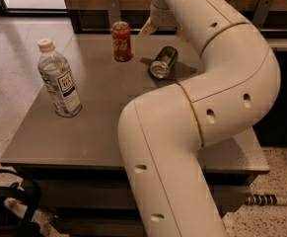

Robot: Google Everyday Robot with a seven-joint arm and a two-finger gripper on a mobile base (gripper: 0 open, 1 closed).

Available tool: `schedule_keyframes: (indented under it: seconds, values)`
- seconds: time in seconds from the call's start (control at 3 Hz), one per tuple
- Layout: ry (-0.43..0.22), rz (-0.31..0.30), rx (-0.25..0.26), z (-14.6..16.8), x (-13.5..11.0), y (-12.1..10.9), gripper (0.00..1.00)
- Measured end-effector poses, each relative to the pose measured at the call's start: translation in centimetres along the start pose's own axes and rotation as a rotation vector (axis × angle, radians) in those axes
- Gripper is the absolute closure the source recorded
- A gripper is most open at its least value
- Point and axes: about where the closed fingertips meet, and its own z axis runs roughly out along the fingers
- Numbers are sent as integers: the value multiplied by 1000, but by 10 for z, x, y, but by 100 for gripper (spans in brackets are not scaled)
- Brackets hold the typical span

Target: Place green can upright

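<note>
The green can [163,61] lies on its side on the grey table [98,127], at the far middle, with its silver end facing me. My gripper [162,31] hangs just behind and above the can, mostly hidden by my own white arm [222,83]. A pale fingertip [146,28] shows to the left of the can and another to its right, spread apart. The gripper is open and holds nothing.
A red Coca-Cola can [122,41] stands upright to the left of the green can. A clear water bottle [59,80] with a white cap stands at the table's left. A dark wall panel runs behind the table. Speckled floor lies to the right.
</note>
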Motion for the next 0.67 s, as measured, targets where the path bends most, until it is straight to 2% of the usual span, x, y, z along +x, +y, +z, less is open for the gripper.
schedule_keyframes:
  seconds: [0.67]
  values:
    - [47, 15, 0, 12, 12, -14, 0]
